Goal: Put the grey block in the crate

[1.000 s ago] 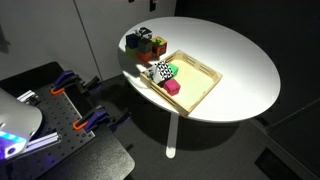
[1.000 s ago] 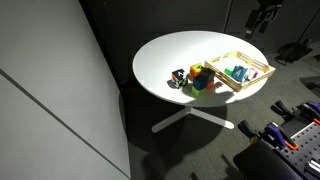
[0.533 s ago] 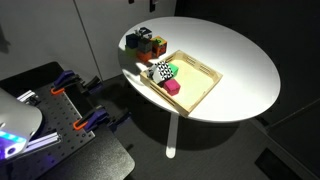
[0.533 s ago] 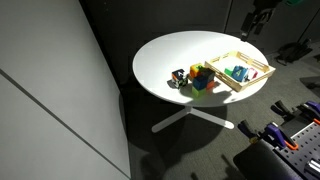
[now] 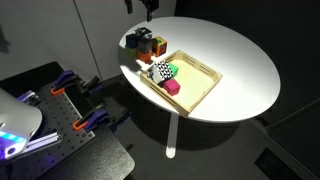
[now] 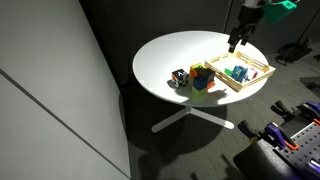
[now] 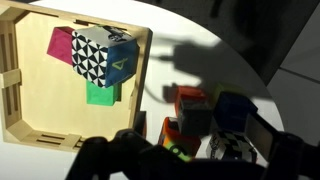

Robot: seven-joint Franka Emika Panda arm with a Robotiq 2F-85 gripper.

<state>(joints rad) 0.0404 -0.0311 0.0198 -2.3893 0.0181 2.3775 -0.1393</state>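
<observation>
**Position.** The end effector point(image 6: 236, 40) hangs above the white round counter point(image 5: 245, 60), clear of all items. In the wrist view its two dark fingers point(image 7: 108, 152) show along the bottom edge, blurred but standing apart with nothing between them.

**Crate.** The crate point(image 7: 20, 125) fills the left half of the wrist view. It already contains a pink cube point(image 7: 62, 45), a black-and-white patterned block point(image 7: 92, 58) and a green block point(image 7: 100, 94). No grey item is seen inside it.

**Task item.** The grey block point(image 7: 233, 108) is judged to be the dark cube at right of centre in the wrist view. It sits in a tight cluster of blocks point(image 5: 145, 42) outside the crate, just beside its rim. Identification is tentative, since shadow covers that group.

**Handling assessment.**
- Likely light, rigid and not fragile.
- Flat faces should suit a pinch across two opposite sides.
- Smooth sides may slip if caught on a corner.

**Risk.** Neighbours touch or nearly touch the block, so finger clearance is poor. A straight vertical approach over the freest pair of faces is advised.
</observation>
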